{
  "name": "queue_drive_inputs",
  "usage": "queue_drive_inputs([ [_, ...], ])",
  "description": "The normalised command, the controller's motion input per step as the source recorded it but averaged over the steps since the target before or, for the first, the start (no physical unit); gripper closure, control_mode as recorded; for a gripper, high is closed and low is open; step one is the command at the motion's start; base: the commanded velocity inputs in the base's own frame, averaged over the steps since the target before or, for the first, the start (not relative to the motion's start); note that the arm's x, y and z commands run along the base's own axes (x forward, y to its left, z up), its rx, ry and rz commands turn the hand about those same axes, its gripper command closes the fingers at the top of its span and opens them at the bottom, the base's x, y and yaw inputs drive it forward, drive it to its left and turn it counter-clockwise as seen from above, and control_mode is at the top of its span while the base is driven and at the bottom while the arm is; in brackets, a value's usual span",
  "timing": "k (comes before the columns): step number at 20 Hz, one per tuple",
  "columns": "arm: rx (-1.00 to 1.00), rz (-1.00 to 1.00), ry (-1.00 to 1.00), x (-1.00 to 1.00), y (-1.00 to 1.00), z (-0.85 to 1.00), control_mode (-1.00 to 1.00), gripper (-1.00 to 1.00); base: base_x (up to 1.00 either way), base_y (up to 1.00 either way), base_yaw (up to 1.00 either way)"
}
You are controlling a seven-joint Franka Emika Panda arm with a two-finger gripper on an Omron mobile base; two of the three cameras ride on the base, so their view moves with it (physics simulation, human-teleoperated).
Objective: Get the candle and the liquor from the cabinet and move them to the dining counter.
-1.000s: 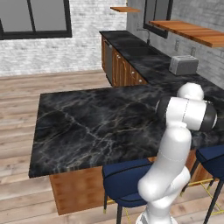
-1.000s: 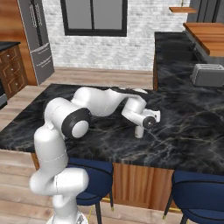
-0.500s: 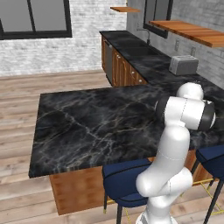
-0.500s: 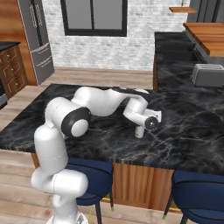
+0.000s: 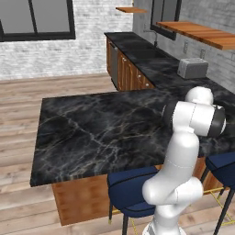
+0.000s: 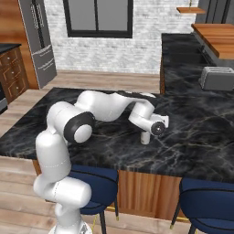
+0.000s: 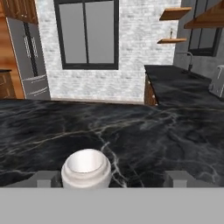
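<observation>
Standing upright on the black marble worktop (image 6: 192, 132), the candle (image 7: 85, 169) sits between the widely spread fingers (image 7: 176, 177) of the end effector (image 6: 146, 135), apparently not gripped.

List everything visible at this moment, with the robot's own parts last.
dining counter: one, black marble with pale veins, centre, on a brown wooden base
candle: one, pale white, on the dining counter between the gripper's fingers
shelves: three, reddish-brown wood, right wall
stools: two, blue seats, at the counter's near edge
toaster: one, silver, on the wall counter
wall counter: one, black, along the right wall
fridge: one, grey, far left
arm: one, white
gripper: one, open
</observation>
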Motion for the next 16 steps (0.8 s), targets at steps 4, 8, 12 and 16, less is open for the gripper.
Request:
queue_drive_inputs([
  [4,0.00,0.00,0.00,0.00,0.00,0.41,-1.00,-1.00,0.00,0.00,0.00],
  [8,0.00,-0.02,0.00,0.00,0.01,0.60,-1.00,-1.00,0.00,0.00,0.00],
  [12,0.00,0.00,0.00,-0.03,0.00,0.76,-1.00,-1.00,0.00,0.00,0.00],
  [16,0.00,-0.01,0.00,-0.31,0.01,0.84,-1.00,-1.00,0.00,0.00,0.00],
])
